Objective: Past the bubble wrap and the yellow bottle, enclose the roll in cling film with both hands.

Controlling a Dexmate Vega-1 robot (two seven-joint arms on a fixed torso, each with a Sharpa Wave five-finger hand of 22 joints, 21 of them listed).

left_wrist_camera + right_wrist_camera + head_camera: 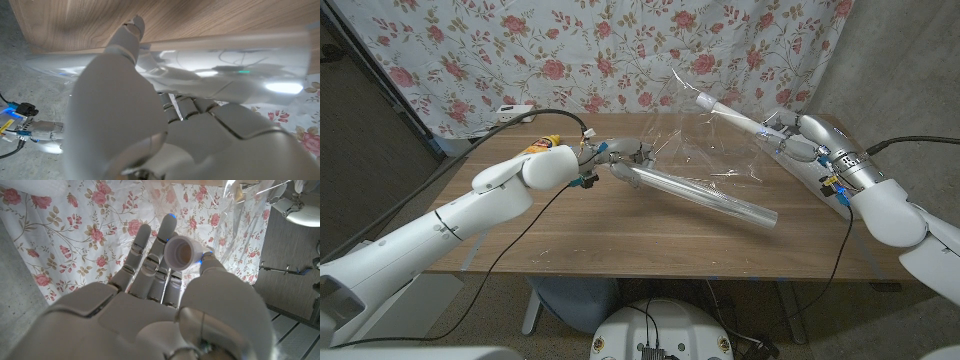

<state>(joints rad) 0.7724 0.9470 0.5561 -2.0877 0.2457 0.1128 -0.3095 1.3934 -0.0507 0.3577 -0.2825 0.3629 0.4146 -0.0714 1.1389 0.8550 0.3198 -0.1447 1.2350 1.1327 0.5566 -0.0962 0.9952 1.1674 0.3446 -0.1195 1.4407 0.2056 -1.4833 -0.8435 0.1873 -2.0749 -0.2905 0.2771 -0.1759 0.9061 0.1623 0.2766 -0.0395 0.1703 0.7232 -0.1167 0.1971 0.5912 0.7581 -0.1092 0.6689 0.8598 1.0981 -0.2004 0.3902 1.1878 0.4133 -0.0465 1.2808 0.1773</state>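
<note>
Left hand closed around one end of a long clear-wrapped roll, near the middle of the wooden table. Roll angled down across the tabletop from that grip toward the robot's right, far end low over the wood or resting on it; cannot tell which. In the left wrist view, left hand curled against the shiny cylinder, one fingertip reaching past it toward the wood grain.

Right hand raised above the right rear part of the table, holding a white cardboard tube, the core of the cling film. In the right wrist view, right hand wrapped on the tube's open round end, fingers extended alongside it, thumb pressed on the other side.

Sheet of cling film stretched between the tube and the roll, crinkled and glinting, hanging in the air over the table's back half.

Yellow bottle behind the left forearm at the table's rear left, mostly hidden. White power strip beyond it at the back edge. Floral curtain across the whole background. Black cables trailing from both wrists.
</note>
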